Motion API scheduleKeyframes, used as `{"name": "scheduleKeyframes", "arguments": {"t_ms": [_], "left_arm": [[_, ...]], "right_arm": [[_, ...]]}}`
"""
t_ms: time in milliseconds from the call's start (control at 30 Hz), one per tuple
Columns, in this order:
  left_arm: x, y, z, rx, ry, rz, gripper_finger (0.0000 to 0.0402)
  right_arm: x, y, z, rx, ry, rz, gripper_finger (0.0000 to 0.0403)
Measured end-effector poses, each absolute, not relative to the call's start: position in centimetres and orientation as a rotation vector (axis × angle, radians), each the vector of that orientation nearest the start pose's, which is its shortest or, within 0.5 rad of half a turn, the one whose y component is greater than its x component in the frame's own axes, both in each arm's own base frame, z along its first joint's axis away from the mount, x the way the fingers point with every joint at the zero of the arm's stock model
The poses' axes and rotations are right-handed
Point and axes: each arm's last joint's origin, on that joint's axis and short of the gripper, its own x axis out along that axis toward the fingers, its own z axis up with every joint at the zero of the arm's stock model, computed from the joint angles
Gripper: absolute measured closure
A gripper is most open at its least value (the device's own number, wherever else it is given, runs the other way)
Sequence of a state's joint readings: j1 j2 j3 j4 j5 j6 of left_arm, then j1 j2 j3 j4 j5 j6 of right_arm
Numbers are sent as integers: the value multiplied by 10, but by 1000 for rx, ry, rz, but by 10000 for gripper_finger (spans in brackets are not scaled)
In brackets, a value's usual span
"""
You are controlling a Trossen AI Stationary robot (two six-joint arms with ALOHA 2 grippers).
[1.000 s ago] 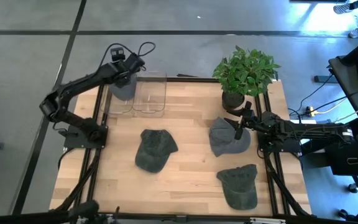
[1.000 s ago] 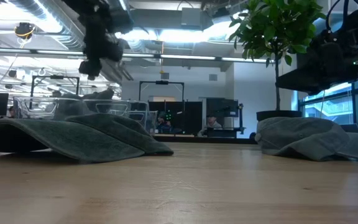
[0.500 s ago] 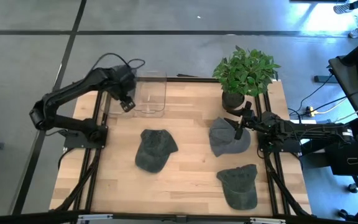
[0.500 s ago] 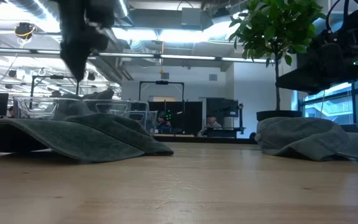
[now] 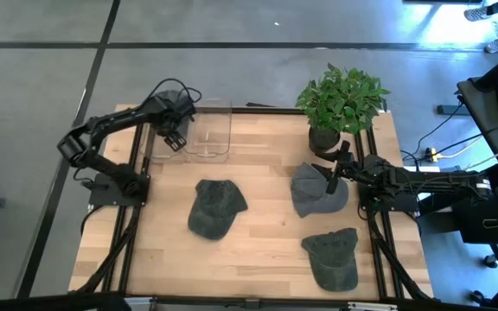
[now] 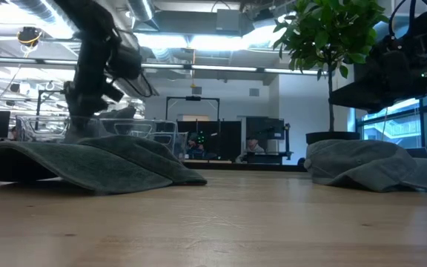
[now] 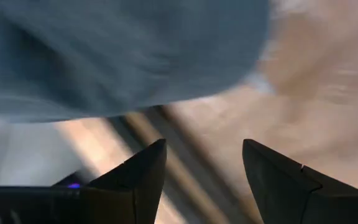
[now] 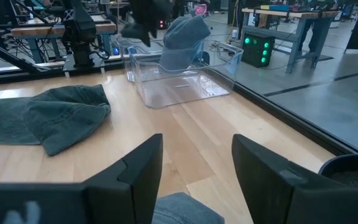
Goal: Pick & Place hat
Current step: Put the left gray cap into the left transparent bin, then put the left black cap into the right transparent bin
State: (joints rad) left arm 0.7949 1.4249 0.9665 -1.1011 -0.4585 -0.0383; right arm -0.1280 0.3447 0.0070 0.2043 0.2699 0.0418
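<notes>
**Hat dropped in bin, left claw moving down**

Upper left of the high view: left claw (image 5: 175,138) part open and empty, now beside the bin (image 5: 207,131) rather than over it. Binned hat (image 8: 180,42) propped inside, one placement apparently done. Centre desk (image 5: 266,233): hat (image 5: 215,207) waiting. Right claw (image 5: 332,181) part open, hovering over another hat (image 5: 311,195). Third hat (image 5: 332,257) lower right.

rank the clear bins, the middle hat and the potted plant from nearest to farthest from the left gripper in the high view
From the left gripper:
1. Clear bins, right beside it at the table's far left.
2. Middle hat, on the table's centre.
3. Potted plant, far right corner.
</notes>
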Motion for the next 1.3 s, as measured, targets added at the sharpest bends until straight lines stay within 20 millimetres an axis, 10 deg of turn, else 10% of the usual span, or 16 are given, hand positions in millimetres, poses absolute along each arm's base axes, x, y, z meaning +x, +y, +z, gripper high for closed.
{"name": "scheduleKeyframes", "arguments": {"t_ms": [633, 1300], "left_arm": [[162, 224, 200, 111, 1581, 1293, 196], [144, 175, 262, -11, 1309, 1145, 196]], "right_arm": [[115, -23, 155, 30, 128, -400, 211], [115, -23, 155, 31, 133, -400, 211]]}}
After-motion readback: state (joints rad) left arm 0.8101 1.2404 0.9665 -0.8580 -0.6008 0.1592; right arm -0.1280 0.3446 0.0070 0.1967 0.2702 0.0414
